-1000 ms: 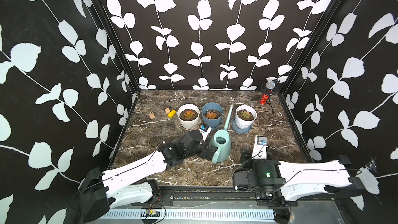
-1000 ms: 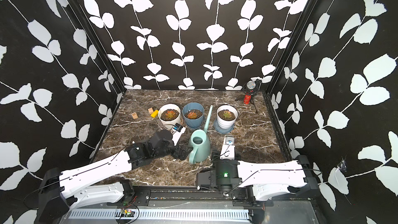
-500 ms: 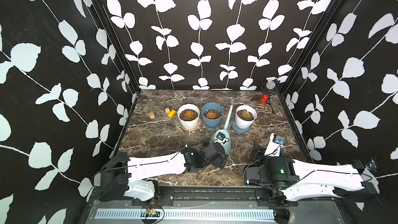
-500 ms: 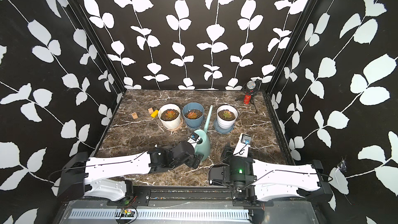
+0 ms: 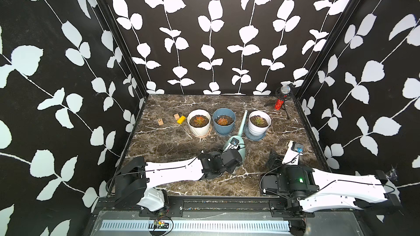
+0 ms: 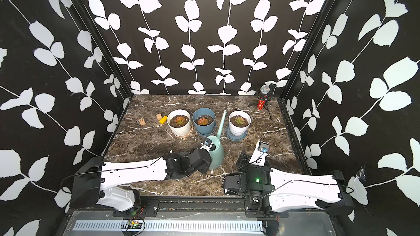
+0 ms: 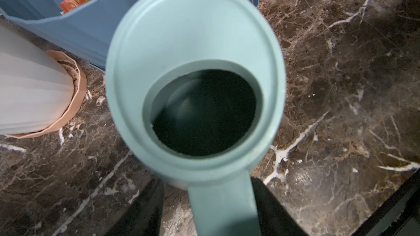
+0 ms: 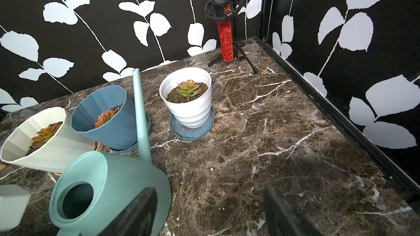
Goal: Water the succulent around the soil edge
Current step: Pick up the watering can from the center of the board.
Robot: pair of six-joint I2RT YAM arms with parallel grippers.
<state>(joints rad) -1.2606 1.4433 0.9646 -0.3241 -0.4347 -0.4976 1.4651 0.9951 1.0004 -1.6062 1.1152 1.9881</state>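
Teal watering can (image 6: 217, 157) stands on the marble tabletop (image 6: 141, 146) just before 3 potted succulents (image 6: 202, 121) in a row. Left tool (image 7: 206, 182) straddles its handle (image 7: 222, 205), 1 finger (image 7: 272, 205) touching, the other just apart. Right tool (image 8: 209, 200) gapes empty nearby.

The left arm (image 5: 172, 170) is folded with its elbow out at the near left. Its white forearm runs low and nearly level toward the middle and ends in a black wrist (image 5: 218, 163). The left gripper (image 7: 206, 203) points forward and down, and its two dark fingers (image 7: 141, 210) stand partly apart. The right arm (image 5: 345, 182) lies folded low along the near edge, elbow out to the right, forearm coming back toward the centre. The right gripper (image 8: 209, 219) faces the back, spread wide and holding nothing.
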